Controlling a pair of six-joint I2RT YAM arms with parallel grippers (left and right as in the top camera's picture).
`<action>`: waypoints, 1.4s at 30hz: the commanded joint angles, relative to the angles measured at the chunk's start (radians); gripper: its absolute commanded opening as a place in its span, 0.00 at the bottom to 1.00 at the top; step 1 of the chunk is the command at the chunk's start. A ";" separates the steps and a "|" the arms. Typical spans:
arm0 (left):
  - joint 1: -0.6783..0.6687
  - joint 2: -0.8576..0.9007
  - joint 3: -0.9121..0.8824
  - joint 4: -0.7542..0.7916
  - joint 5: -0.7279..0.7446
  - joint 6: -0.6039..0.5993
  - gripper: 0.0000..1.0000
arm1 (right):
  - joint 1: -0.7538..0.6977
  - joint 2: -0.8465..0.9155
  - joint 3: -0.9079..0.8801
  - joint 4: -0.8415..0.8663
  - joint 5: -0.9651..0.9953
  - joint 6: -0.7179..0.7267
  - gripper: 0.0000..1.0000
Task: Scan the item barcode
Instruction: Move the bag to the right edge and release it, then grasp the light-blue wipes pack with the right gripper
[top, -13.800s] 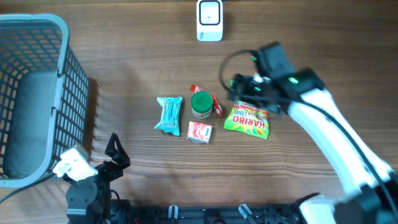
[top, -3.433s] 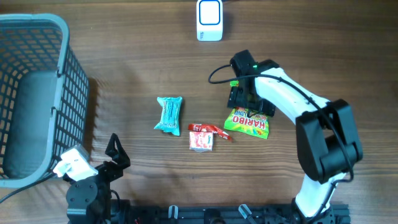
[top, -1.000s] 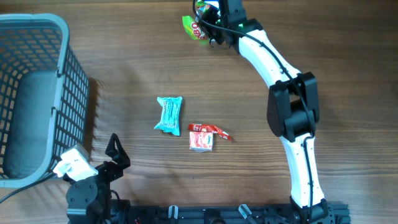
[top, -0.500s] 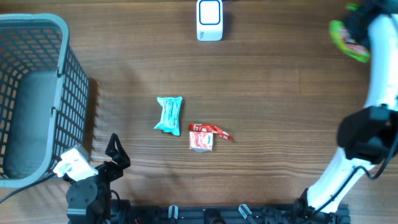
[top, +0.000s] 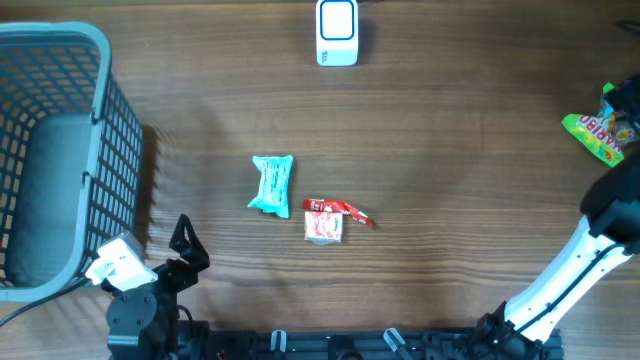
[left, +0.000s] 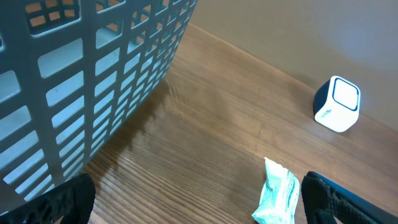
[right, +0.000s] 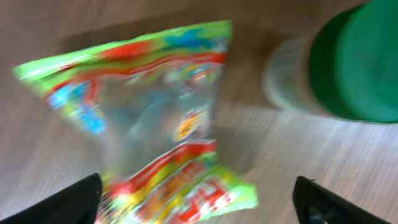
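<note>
Now the right gripper (right: 196, 194) hangs spread wide over the bag (right: 149, 118), and the blue pack (top: 272, 185) lies at nine o'clock, nearer the spread left gripper (top: 193, 242)

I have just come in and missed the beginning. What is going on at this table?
The right gripper hangs open over a Haribo bag at the right edge of the table, beside a green-lidded jar. The left gripper sits open near the basket. A teal packet and a red-and-white packet lie mid-table; the scanner stands at the far edge.
</note>
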 joint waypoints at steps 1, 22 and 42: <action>-0.003 -0.006 -0.004 0.002 -0.010 0.012 1.00 | 0.027 -0.133 0.008 -0.025 -0.370 -0.005 0.99; -0.003 -0.006 -0.004 0.002 -0.010 0.012 1.00 | 1.344 -0.061 -0.002 -0.185 -0.341 0.032 0.95; -0.003 -0.006 -0.004 0.002 -0.010 0.012 1.00 | 1.502 0.164 -0.001 -0.157 -0.037 0.470 0.34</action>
